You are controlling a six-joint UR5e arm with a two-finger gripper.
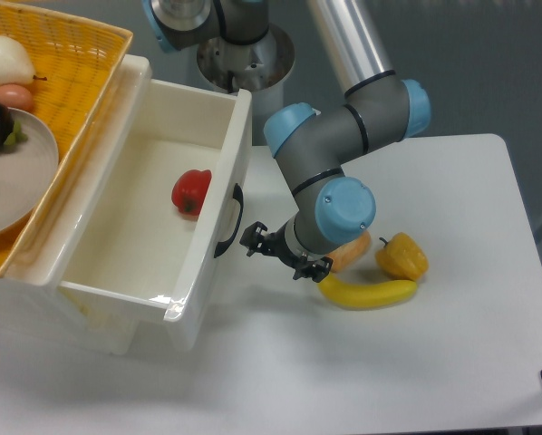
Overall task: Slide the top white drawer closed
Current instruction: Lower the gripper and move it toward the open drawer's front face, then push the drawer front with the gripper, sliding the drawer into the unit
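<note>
The deep glossy white plastic drawer (135,236) stands pulled out at left; rigid, slick, probably light. Push its front panel beside the curved black handle (228,222). The gripper (276,251) hovers nearby, jaws apart.

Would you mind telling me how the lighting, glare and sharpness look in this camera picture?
Camera view: even, soft overhead light; a small glare spot on the glossy front rim of the top white drawer; a faint diffuse shadow on the table under the arm; the gripper and banana are sharp, with no visible motion blur; the basket is cut off at the left edge.
</note>
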